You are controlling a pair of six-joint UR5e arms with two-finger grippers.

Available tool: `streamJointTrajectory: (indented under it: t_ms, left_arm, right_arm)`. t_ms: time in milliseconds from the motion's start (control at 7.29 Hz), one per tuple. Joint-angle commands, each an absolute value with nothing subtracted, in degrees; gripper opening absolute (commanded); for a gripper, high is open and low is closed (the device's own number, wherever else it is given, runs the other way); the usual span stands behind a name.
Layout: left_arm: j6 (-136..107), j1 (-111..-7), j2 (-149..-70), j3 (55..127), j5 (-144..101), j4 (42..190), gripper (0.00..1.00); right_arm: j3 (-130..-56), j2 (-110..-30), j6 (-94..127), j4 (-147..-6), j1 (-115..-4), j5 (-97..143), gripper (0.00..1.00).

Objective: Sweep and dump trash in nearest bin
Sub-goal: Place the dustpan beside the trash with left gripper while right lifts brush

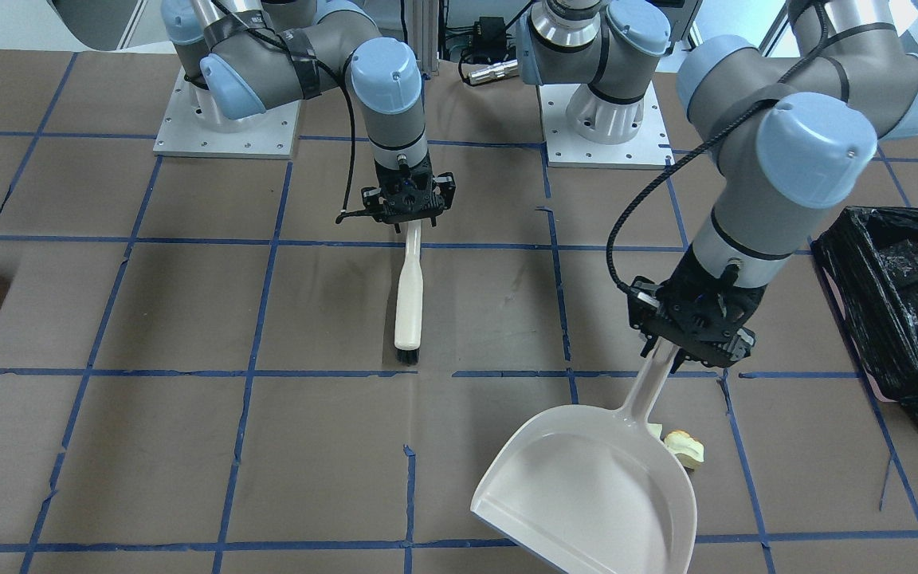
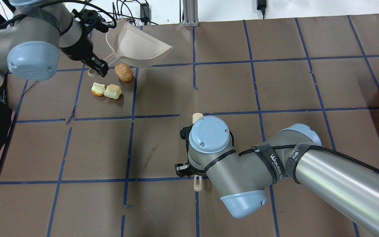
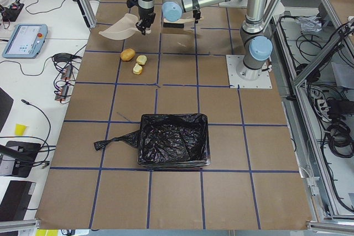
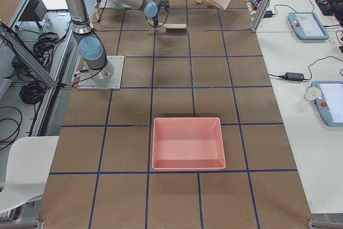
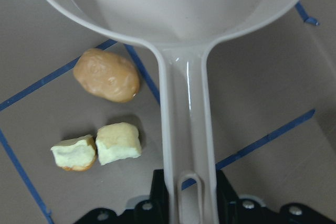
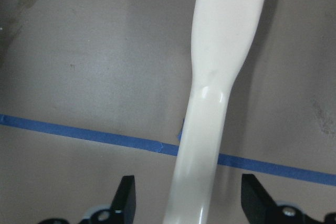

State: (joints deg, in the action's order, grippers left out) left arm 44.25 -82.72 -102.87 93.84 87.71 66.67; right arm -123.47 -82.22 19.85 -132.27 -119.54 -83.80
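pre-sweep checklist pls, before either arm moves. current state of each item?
1. Left tool shut on dustpan: ok.
2. Right tool gripping brush: not ok, fingers stand open either side of it.
3. Dustpan mouth facing trash: not ok, all three pieces lie behind it.
4. Dustpan empty: ok.
5. Bin open on top: ok.

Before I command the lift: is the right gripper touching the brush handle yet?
Apart. The right wrist view shows the right gripper open, with bare table visible between each finger and the brush handle.
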Motion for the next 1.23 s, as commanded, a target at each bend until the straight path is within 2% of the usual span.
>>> streamJointTrajectory:
  t_ms: [0, 137, 411, 685, 823, 1097]
  left_arm:
    - [60.5, -75.1, -102.7, 94.0, 86.9, 67.5, 0.13]
    - [66.5, -71.5, -102.7, 94.0, 86.3, 68.4, 0.13]
    - [82.0, -63.1, -102.7, 93.7, 86.3, 71.4, 0.13]
    - [93.4, -57.1, -104.1, 92.7, 86.6, 73.0, 0.13]
    - [100.2, -53.6, -104.9, 92.7, 86.1, 73.0, 0.13]
    - [108.2, -51.6, -109.3, 89.0, 87.5, 70.0, 0.12]
  right_arm:
    - [-123.4, -82.3, 19.7, -132.4, -119.6, -84.3, 0.19]
    - [-123.4, -82.3, 19.5, -132.4, -119.6, -84.6, 0.05]
    - [-122.7, -82.8, 19.0, -131.8, -119.4, -85.6, 0.02]
    - [-114.7, -85.0, 19.9, -117.3, -119.2, -87.2, 0.02]
    - [-111.6, -85.1, 22.1, -114.0, -118.6, -87.6, 0.01]
    - [-109.8, -85.3, 33.1, -114.0, -117.3, -86.7, 0.0]
